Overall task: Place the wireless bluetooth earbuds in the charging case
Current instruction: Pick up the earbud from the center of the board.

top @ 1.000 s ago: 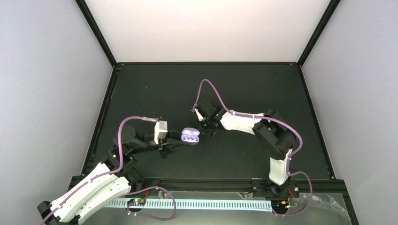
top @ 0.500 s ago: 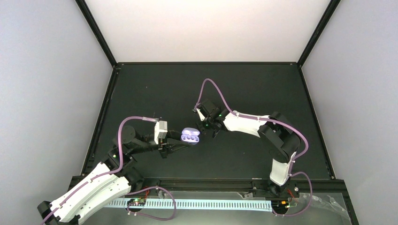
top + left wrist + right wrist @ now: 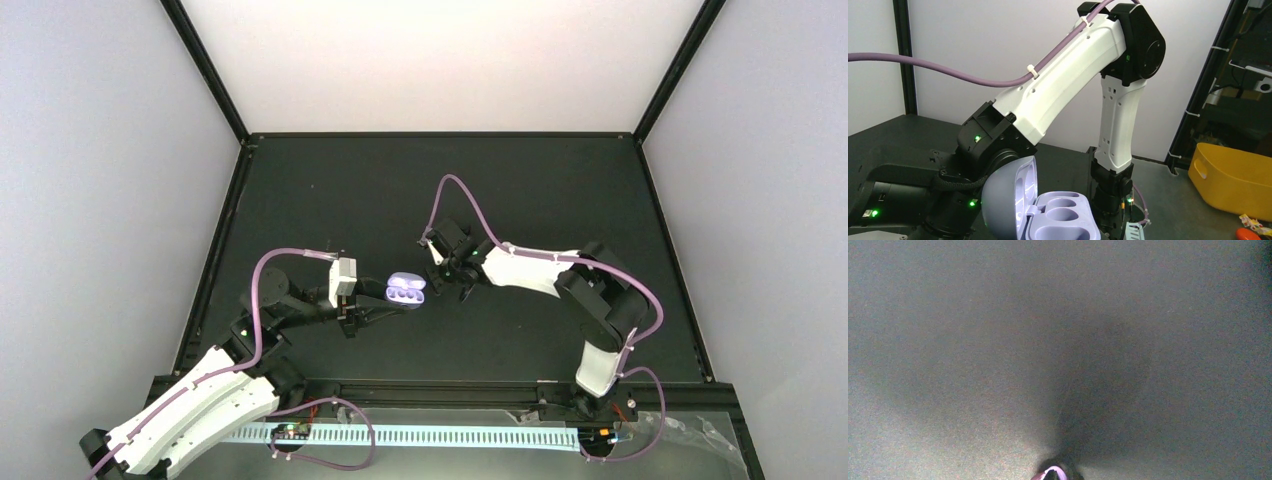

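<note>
Currently the left arm reaches inward with its elbow bent, its claw point(image 3: 385, 303) clamped narrow on the open charging case point(image 3: 406, 291). The right arm stretches low and leftward over the counter point(image 3: 520, 190), its claw point(image 3: 447, 277) just beside the case, pinched nearly closed on what looks like a lilac earbud point(image 3: 1051, 473).

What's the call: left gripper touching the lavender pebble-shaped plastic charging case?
Touching. Top view: the left gripper has its fingertips closed on the open lavender case at its edge.

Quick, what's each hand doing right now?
Left gripper: closed, holding the open charging case.
Right gripper: closed, apparently pinching a lilac earbud.
</note>
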Robot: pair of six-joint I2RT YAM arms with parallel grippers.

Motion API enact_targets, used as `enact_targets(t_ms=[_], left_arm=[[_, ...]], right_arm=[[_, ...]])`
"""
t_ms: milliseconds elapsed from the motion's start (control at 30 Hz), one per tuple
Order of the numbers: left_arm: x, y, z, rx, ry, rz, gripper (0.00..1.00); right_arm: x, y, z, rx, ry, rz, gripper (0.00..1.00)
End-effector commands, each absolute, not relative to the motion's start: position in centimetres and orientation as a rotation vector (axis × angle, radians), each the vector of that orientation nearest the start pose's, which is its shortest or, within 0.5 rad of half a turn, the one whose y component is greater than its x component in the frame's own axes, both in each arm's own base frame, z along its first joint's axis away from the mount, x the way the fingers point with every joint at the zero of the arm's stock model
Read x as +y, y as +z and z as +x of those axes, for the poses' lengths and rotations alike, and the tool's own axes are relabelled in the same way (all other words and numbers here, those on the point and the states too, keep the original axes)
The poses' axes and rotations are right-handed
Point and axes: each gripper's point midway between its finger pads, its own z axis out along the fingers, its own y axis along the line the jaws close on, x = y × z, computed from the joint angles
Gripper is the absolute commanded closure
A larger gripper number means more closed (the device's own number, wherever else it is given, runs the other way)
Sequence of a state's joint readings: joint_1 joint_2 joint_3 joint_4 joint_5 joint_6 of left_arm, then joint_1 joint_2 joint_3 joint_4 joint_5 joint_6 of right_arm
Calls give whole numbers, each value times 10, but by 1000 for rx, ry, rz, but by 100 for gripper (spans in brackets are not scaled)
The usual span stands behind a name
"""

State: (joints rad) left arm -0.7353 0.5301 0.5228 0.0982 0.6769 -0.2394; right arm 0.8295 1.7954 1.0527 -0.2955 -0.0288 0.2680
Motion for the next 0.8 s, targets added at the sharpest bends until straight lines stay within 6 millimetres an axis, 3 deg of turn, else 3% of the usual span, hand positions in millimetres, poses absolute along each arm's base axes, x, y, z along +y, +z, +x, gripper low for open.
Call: enact_targets(t_ms=[0, 367, 500, 633, 767], left_arm=[[-244, 329, 105, 1312, -1270, 956, 98], [-243, 329, 105, 1311, -1270, 954, 98], [-242, 330, 104, 1307, -1268, 952, 98], [-240, 332, 103, 1296, -1265, 948, 98], [-238, 337, 100, 1272, -1266, 944, 98]], right_arm=[[316, 54, 286, 2527, 435, -718, 95], [316, 62, 284, 2517, 462, -707, 99], [311, 76, 285, 2474, 475, -658, 99], [307, 120, 280, 2326, 607, -580, 99], [295, 194, 266, 2078, 749, -527, 99]])
